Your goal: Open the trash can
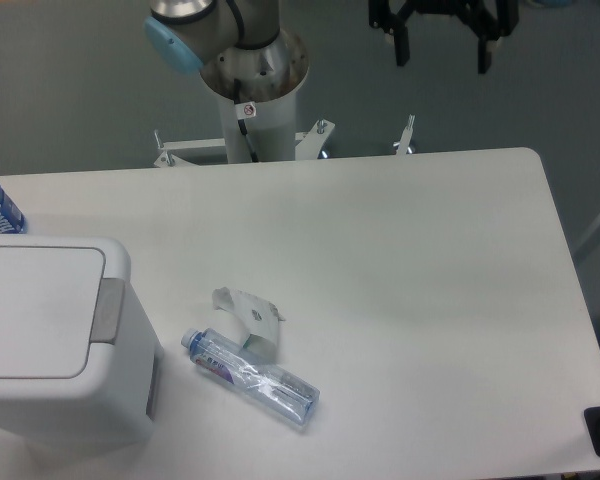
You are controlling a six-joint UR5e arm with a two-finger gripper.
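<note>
nearest, white boxy trash can (50, 340) (grey push tab, flat lid down); pincer (443, 45) hangs released, far off.

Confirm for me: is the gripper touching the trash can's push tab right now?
No. The gripper hangs open high at the far edge of the table, well away from the grey push tab on the trash can, whose lid lies flat.

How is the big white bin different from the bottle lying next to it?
The trash can is far bigger than the bottle. The trash can is opaque white with a grey tab; the bottle is clear with a blue cap. The trash can stands upright, lid shut; the bottle lies on its side. Both rest on the table.
</note>
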